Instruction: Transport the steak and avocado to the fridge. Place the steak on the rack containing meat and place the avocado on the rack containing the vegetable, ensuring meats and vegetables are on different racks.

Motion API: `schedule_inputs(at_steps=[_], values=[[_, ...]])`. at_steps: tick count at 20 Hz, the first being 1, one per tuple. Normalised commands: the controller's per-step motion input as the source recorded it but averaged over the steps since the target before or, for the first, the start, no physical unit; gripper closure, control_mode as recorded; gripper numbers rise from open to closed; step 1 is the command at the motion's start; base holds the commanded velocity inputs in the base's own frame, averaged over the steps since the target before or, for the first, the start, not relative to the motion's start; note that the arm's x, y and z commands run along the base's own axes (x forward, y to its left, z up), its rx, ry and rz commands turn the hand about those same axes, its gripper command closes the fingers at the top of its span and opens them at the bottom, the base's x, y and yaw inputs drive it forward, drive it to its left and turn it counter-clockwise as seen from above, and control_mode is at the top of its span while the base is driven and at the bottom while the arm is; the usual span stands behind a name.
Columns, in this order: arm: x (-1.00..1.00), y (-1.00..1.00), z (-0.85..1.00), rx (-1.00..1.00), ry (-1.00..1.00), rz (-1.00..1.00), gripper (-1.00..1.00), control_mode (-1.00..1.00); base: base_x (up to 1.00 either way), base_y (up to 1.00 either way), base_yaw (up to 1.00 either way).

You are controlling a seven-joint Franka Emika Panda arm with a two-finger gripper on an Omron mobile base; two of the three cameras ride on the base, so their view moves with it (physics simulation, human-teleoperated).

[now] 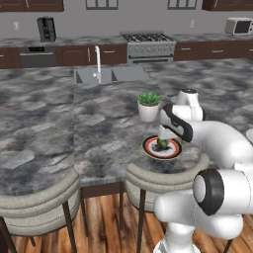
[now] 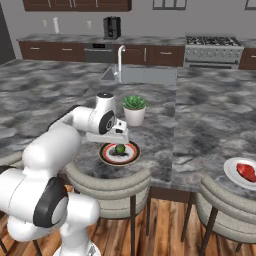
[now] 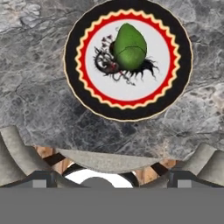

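Note:
The avocado [image 1: 161, 144] [image 2: 120, 148] [image 3: 130, 47], green and glossy, lies on a red-rimmed plate [image 1: 150, 151] [image 2: 106, 156] [image 3: 72, 61] near the counter's front edge. My gripper [image 1: 161, 135] [image 2: 118, 141] [image 3: 111, 178] hangs just above the plate, pointing down. It is open, its fingertips wide apart with nothing between them. The avocado sits ahead of the fingertips, apart from them. The steak [image 2: 246, 170], red with pale marbling, rests on a white plate [image 2: 230, 172] far to the right on the same counter. The fridge is out of view.
A potted plant [image 1: 148, 105] [image 2: 134, 109] stands just behind the red-rimmed plate. Further back are a sink [image 1: 111, 75] [image 2: 145, 75] and its faucet [image 1: 98, 62]. Cushioned stools [image 1: 158, 179] [image 2: 107, 182] line the counter's front edge below the plate.

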Motion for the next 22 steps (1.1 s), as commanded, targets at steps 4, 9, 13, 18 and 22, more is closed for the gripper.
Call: schedule_inputs(at_steps=[4, 9, 13, 18, 22], values=[[0.31, 0.0, -0.13, 0.0, 0.0, 0.0, -1.0, -1.0, 0.0, 0.0, 0.0], [0.21, 0.0, -0.27, 0.0, 0.0, 0.01, -1.0, -1.0, 0.0, 0.0, 0.0], [0.21, 0.0, -0.31, 0.0, 0.0, 0.02, -1.0, -1.0, 0.0, 0.0, 0.0], [0.25, 0.0, -0.27, 0.0, 0.0, 0.0, -1.0, -1.0, 0.0, 0.0, 0.0], [0.25, 0.0, -0.27, 0.0, 0.0, 0.0, -1.0, -1.0, 0.0, 0.0, 0.0]])
